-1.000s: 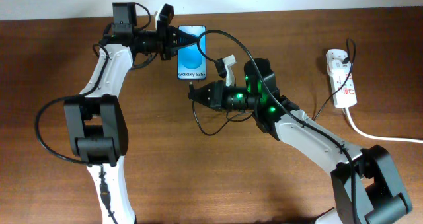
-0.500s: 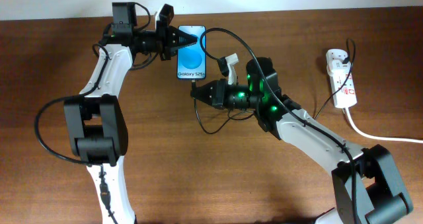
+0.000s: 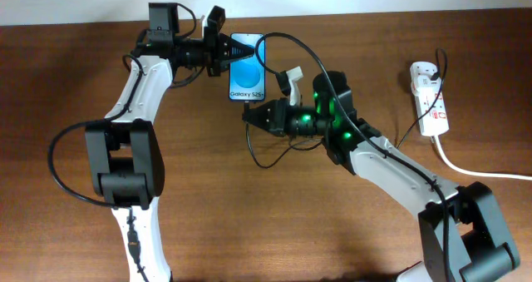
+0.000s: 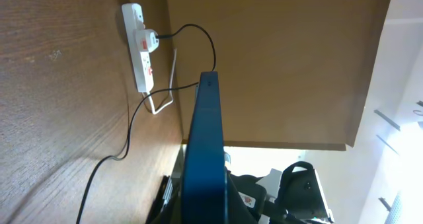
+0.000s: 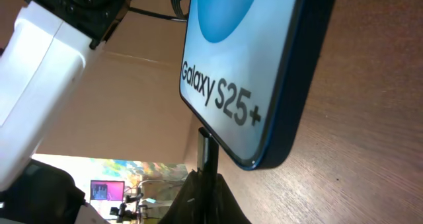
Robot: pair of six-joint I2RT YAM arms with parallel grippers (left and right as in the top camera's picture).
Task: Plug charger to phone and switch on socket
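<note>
Two grips matter: left fingers [image 3: 223, 52] pinch the phone [image 3: 248, 68], tilted up at the table's [image 3: 216, 224] far side, and right fingers [image 3: 254, 116] pinch the charger [image 5: 207, 148] tip at its bottom edge. Best to square the tip with the port, then push gently. The socket [image 3: 431, 99] lies well right.

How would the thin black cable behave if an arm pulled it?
Probably floppy: the cable lies in loose loops on the table, so it should bend, not push. Thin, so likely light and easily dragged. Its tip meets the phone's lower edge, so a tug might shift the phone.
</note>
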